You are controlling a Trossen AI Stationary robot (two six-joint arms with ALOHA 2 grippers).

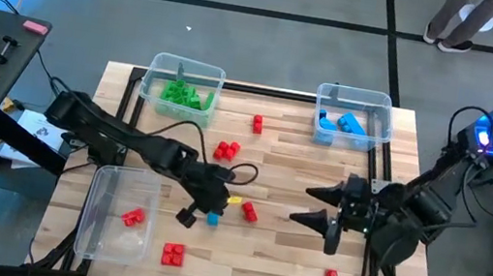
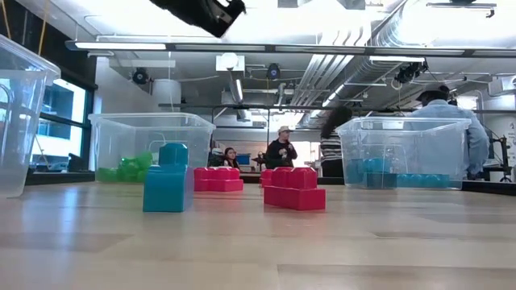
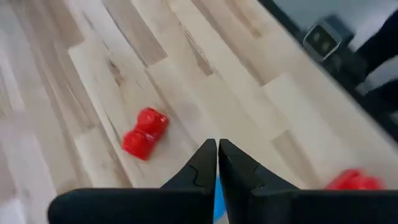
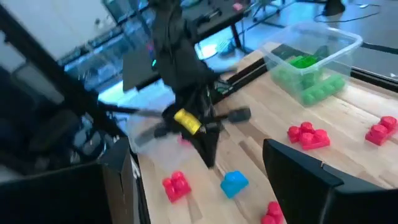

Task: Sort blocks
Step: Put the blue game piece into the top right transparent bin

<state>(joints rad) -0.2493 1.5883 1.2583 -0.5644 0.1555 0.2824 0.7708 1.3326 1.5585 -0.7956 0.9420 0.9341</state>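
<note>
The left gripper (image 1: 201,212), closed and empty, hangs high above a blue block (image 1: 213,217) near the table's (image 1: 287,262) middle. A red block (image 1: 249,212) lies beside it. The right gripper (image 1: 305,217) waits open toward the right edge.

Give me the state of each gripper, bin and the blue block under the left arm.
Left gripper: shut, empty, above the blue block.
Right gripper: open, empty.
Blue block: loose on the table.
Green bin: holds green blocks.
Blue bin: holds blue blocks.
Near bin: holds one red block.
</note>
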